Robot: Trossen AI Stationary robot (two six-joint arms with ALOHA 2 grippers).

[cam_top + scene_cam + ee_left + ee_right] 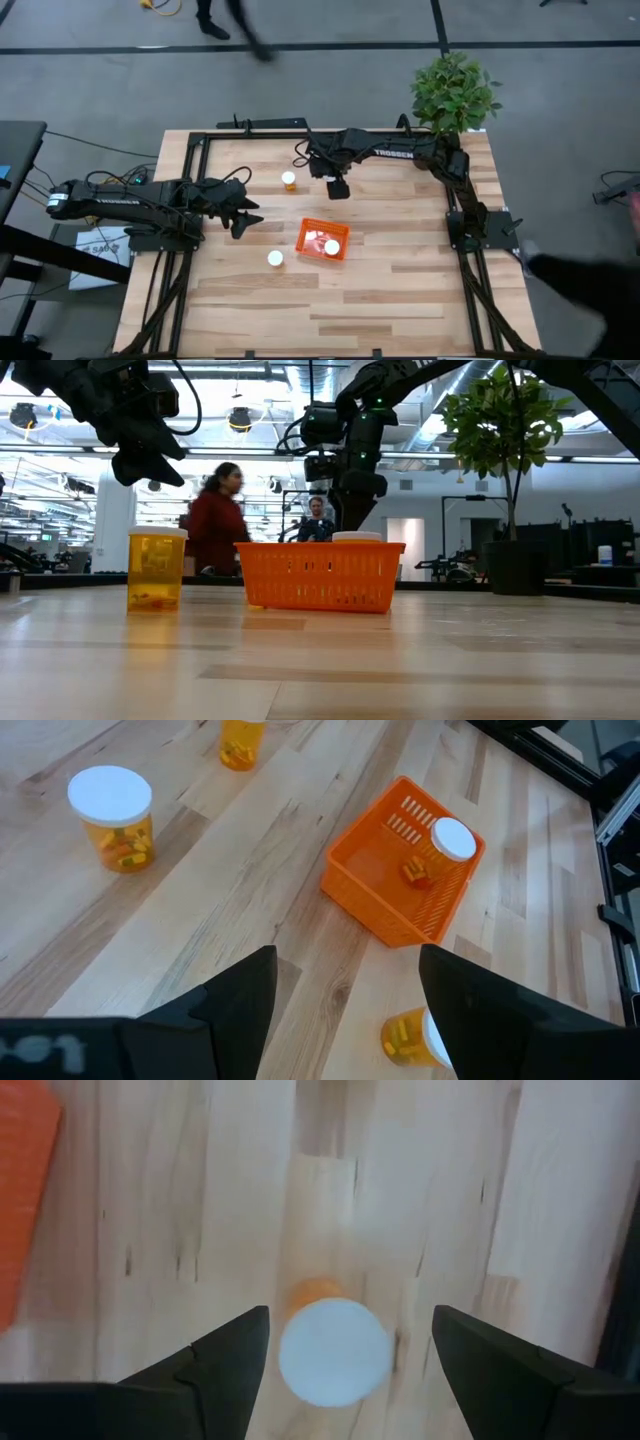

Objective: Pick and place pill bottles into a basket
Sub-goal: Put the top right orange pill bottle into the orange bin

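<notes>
The orange basket (322, 238) lies at the table's middle, with one white-capped pill bottle (332, 246) inside it. A second bottle (288, 180) stands to its far left, and a third (275, 258) stands upright to its near left (155, 568). My right gripper (338, 188) hangs open above a fourth bottle, whose white cap (333, 1350) shows between the fingers, which do not touch it (350, 1315). My left gripper (245, 215) is open and empty above the table, left of the basket (347, 955).
A potted plant (455, 92) stands at the table's far right corner. A black frame (250, 128) runs along the table's edges. People show in the room beyond the table (218, 510). Bare wood lies near the front edge (330, 310).
</notes>
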